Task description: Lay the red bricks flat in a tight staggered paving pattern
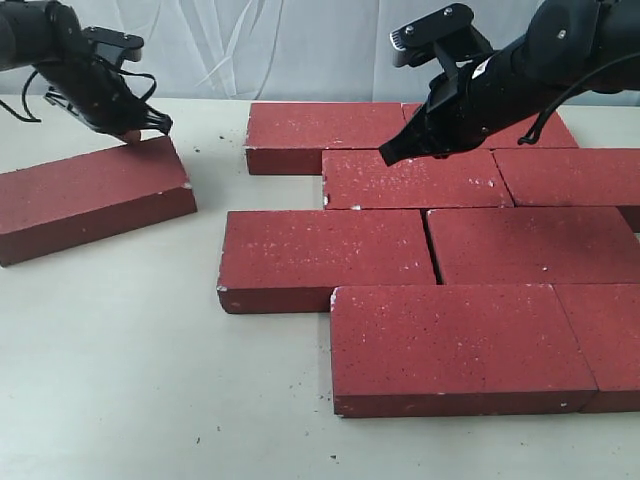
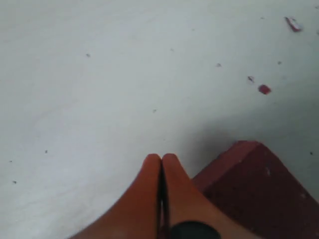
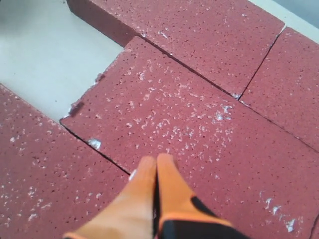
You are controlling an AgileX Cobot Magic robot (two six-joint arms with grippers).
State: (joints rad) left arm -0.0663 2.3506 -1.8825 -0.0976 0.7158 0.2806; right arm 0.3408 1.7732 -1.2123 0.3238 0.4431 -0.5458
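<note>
- Nine red bricks (image 1: pixel 325 260) lie flat on the pale table (image 1: pixel 150 400): eight packed in four staggered rows of two at centre and right, one apart.
- That loose brick (image 1: pixel 90 195) lies well to the left, angled, clear of the paving.
- One left gripper (image 1: pixel 150 128) reaches down at the loose brick's far right corner, its orange fingertips (image 2: pixel 149 172) pressed together with nothing between them; whether they touch the brick is hard to tell.
- One right gripper (image 1: pixel 388 158) slants down from the far right, tips likewise closed and empty, over the left end of the second-row brick (image 1: pixel 415 182); contact is unclear.
</note>
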